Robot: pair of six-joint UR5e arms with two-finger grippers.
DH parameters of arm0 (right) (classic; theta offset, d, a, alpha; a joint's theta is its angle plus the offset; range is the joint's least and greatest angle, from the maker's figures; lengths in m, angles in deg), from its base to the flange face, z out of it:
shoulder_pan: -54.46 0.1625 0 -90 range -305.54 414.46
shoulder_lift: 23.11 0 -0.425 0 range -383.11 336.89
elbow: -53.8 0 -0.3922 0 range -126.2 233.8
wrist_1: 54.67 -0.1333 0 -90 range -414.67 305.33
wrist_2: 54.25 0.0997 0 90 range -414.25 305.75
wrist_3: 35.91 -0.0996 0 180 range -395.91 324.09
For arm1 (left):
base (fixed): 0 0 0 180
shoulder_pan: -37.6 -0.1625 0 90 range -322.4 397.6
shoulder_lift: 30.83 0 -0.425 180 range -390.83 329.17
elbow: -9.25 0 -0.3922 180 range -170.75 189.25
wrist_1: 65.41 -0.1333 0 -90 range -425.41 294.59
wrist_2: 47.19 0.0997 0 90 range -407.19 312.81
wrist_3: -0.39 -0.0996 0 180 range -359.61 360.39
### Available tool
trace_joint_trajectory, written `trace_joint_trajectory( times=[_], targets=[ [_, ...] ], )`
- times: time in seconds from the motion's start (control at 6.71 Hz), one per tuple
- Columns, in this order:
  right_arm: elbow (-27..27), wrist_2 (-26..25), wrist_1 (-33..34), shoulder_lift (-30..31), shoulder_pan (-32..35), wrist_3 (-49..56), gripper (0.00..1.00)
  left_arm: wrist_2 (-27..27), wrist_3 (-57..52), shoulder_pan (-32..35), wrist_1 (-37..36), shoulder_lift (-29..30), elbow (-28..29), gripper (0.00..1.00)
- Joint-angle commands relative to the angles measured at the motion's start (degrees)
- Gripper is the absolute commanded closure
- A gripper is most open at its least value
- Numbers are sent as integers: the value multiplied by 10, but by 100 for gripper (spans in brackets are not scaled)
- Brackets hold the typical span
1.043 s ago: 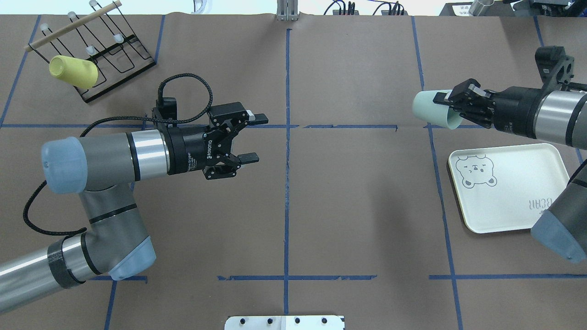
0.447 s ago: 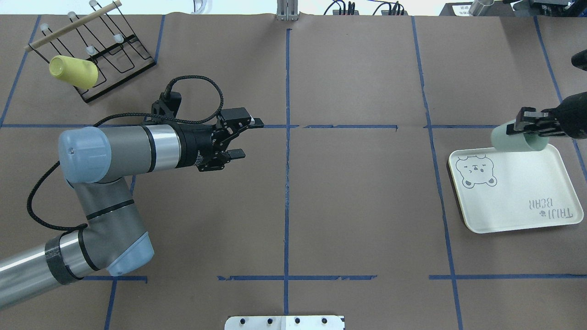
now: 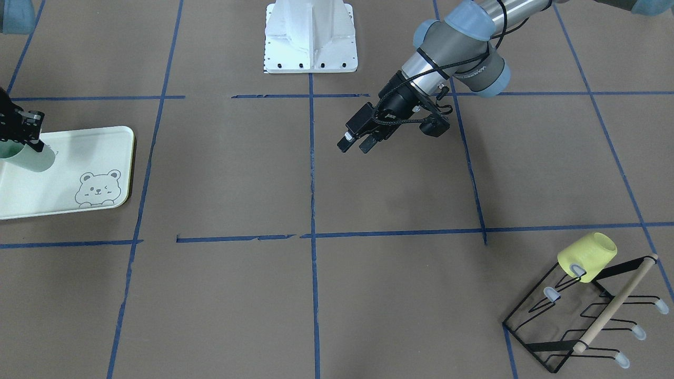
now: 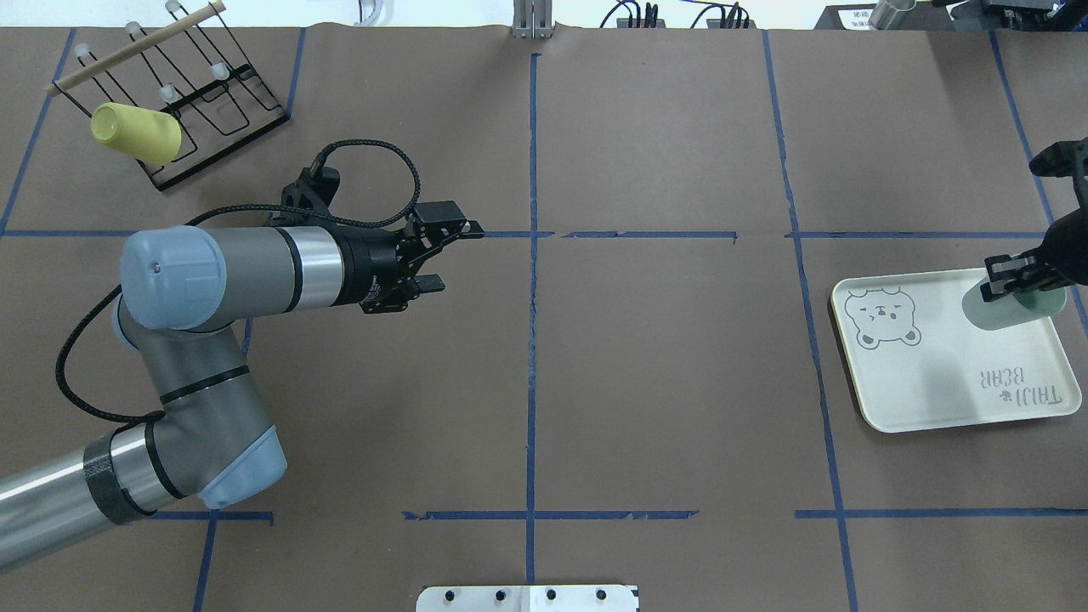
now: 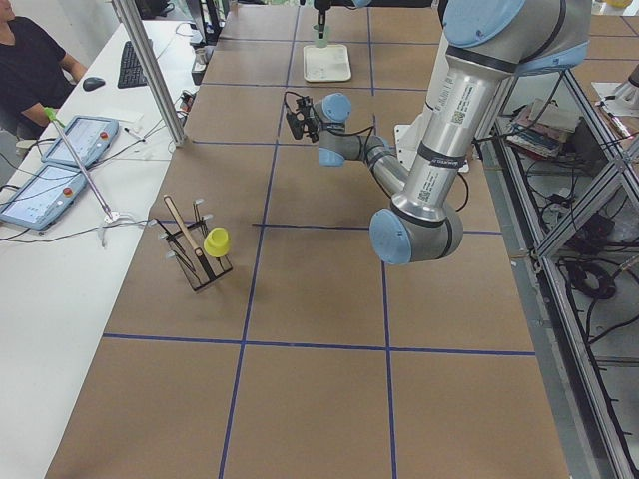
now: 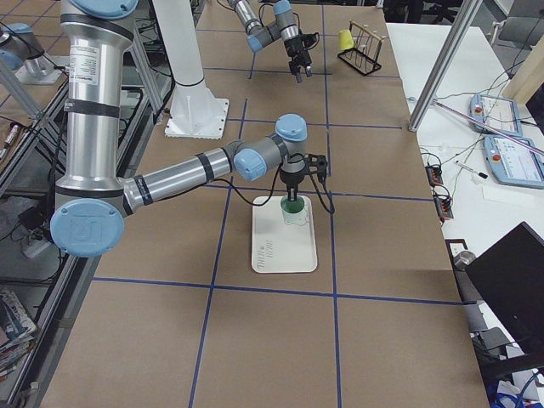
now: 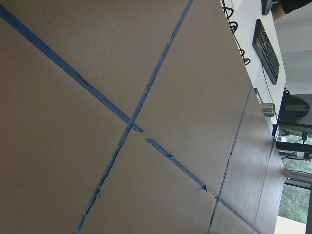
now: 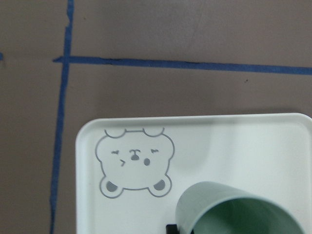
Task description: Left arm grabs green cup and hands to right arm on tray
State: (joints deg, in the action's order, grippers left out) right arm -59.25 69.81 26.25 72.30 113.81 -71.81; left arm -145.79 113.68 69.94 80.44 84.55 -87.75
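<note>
The green cup (image 4: pixel 1011 310) is held by my right gripper (image 4: pixel 1011 282), which is shut on its rim, over the far right part of the tray (image 4: pixel 926 382). I cannot tell whether the cup touches the tray. The right wrist view shows the cup's open mouth (image 8: pixel 239 212) above the tray (image 8: pixel 219 141), beside the bear drawing. In the front-facing view the cup (image 3: pixel 30 159) hangs tilted under the gripper (image 3: pixel 23 138) over the tray (image 3: pixel 68 158). My left gripper (image 4: pixel 450 257) is open and empty over the brown table, left of centre, and also shows in the front-facing view (image 3: pixel 354 148).
A yellow cup (image 4: pixel 136 133) hangs on a black wire rack (image 4: pixel 204 106) with a wooden dowel at the far left corner. Blue tape lines grid the brown table. The robot's white base plate (image 3: pixel 310 37) sits at the near middle edge.
My right gripper carried the green cup from beyond the tray to over its right part. My left arm moved down, its gripper still open.
</note>
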Motion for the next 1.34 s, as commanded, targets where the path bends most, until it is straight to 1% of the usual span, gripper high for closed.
trace_joint_trajectory(
  times=[0.0,0.15,0.45,0.89,1.04,1.19],
  targets=[
    [39,-39,9,-3,-49,27,97,1,-5,-1,-13,1,1,0],
    [51,-38,9,-14,-52,26,97,1,-5,-1,-13,0,2,0],
    [55,-37,5,-17,-56,24,96,2,-5,-1,-13,1,3,0],
    [63,-37,5,-30,-65,21,72,3,-5,-1,-13,1,3,0],
    [62,-38,4,-30,-65,21,7,3,-5,-1,-13,1,2,0],
    [50,-38,4,-30,-63,21,0,3,-5,0,-13,1,1,0]
  ],
)
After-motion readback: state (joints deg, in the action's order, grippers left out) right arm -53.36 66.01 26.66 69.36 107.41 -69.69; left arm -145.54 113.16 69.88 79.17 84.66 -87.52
